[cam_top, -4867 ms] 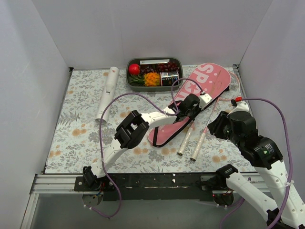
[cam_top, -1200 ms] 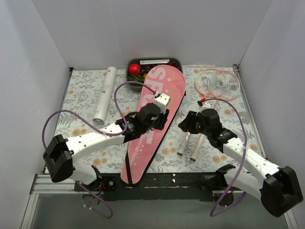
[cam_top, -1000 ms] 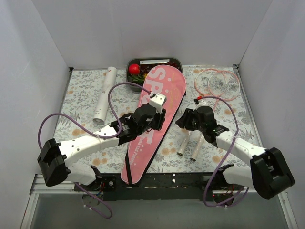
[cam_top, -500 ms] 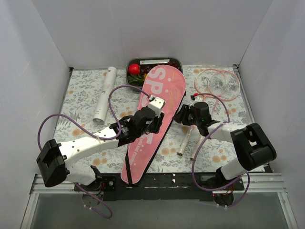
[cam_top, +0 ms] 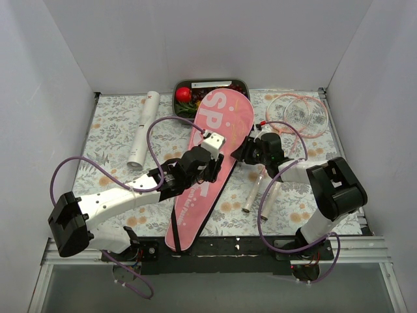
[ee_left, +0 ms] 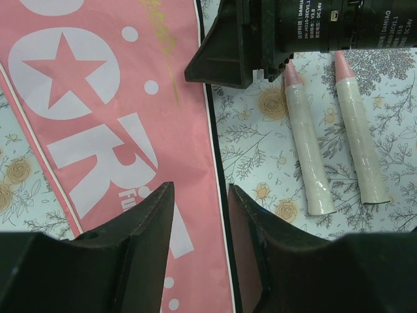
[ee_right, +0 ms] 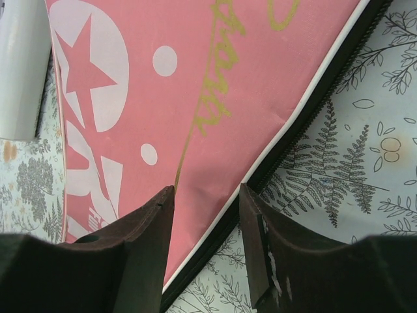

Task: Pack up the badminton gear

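Observation:
The long pink bag (cam_top: 225,117) with white lettering and black edging lies diagonally in the middle of the table. My left gripper (cam_top: 210,171) is open and its jaws hover well above the bag's right black edge (ee_left: 201,189). My right gripper (cam_top: 242,154) is open low over the same edge (ee_right: 205,189), farther up the bag. Two pink rackets lie to the right, with their heads (cam_top: 296,114) at the back right. Their pale handles (cam_top: 253,192) also show in the left wrist view (ee_left: 306,150). The white tube (cam_top: 144,127) lies at the back left.
A grey food tray (cam_top: 215,81) with a red ball (cam_top: 183,94) stands at the back centre, and the bag's wide end partly overlaps it. White walls close in the left, back and right. Purple cables loop over both arms.
The bag has moved from the right to the middle, uncovering the racket heads. Over the last second my right gripper has moved left to the bag's right edge. My left gripper has barely shifted.

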{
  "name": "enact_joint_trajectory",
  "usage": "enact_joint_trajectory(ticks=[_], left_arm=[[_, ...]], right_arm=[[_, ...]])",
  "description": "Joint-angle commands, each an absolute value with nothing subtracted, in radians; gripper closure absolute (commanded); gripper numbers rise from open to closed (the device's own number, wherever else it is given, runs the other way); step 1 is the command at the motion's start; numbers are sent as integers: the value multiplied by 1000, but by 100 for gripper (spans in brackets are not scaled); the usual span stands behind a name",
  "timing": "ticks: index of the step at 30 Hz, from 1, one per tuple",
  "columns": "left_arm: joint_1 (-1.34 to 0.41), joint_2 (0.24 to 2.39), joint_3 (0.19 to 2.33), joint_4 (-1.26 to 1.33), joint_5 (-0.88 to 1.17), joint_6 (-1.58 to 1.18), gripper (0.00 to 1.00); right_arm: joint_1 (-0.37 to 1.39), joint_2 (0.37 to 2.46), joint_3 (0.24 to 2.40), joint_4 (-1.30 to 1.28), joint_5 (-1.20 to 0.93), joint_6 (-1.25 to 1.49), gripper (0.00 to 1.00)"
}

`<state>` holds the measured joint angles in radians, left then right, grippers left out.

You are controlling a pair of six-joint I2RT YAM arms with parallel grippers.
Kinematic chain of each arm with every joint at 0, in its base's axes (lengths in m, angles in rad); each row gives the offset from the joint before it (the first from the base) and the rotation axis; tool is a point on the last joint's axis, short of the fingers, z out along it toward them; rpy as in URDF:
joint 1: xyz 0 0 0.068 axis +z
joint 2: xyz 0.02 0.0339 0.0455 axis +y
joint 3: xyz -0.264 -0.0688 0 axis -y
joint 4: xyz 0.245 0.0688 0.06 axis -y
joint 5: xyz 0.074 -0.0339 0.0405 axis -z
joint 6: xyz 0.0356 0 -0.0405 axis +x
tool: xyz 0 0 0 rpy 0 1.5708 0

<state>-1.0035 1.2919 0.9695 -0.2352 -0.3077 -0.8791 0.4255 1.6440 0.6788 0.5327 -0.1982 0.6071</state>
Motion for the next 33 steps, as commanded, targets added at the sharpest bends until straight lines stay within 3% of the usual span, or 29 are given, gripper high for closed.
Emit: enact_joint_trajectory(ticks=[1,11,33], left_arm=[[-1006,1244,957,-233,-328,-873,61],[-1006,1258,962,-215,-308,-877,61],[-1006,1256,963,-229,-321,-865,61]], right_arm=[[420,1648,709,581,-212,609,48],[420,1522,630,529,-143,578,47],[420,1658,684,561,-138,604,46]])
